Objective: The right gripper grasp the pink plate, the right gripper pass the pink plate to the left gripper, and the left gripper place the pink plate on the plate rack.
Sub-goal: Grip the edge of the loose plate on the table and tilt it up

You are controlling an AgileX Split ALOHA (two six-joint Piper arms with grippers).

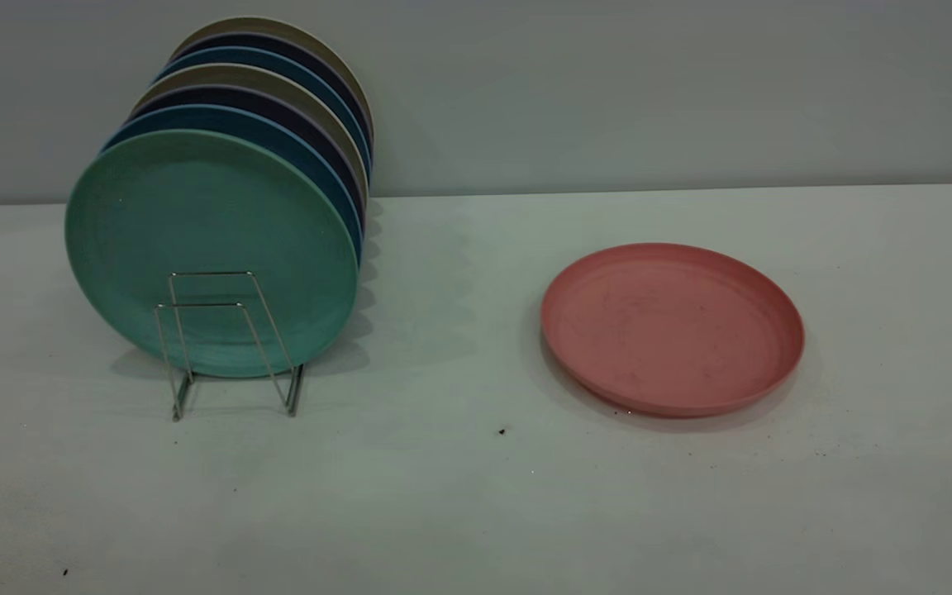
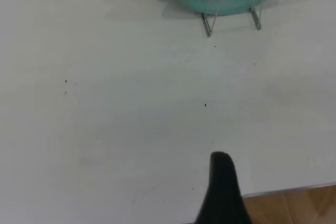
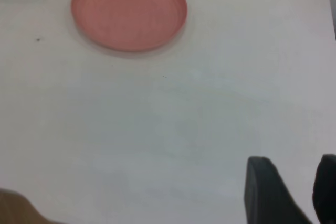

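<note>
On the white table [image 1: 459, 512], toward the right side of the exterior view, the pink plate [image 1: 672, 326] lay flat and face up, its surface marked by faint dark scuffs, with nothing touching it. Well apart to its left stood the plate rack [image 1: 232, 343], a thin silver wire frame whose two nearest upright loops held no plate. Behind those loops a teal-green plate [image 1: 211, 248] stood on edge, followed toward the far wall by a row of further upright plates [image 1: 294, 107] in blue, dark navy and beige tones. Neither arm appeared in the exterior view. From the right wrist view, the right gripper [image 3: 291, 190] hung above bare table near the front edge, well short of the pink plate [image 3: 129, 10]; two dark fingers showed a clear gap between them, so the tool was released and grasped nothing. From the left wrist view, only a single dark finger of the left gripper [image 2: 223, 190] was visible, near the table edge and well apart from the rack [image 2: 233, 3]; whether that tool was released or clenched could not be told. Small dark specks [image 1: 502, 430] were noted on the table surface.
</note>
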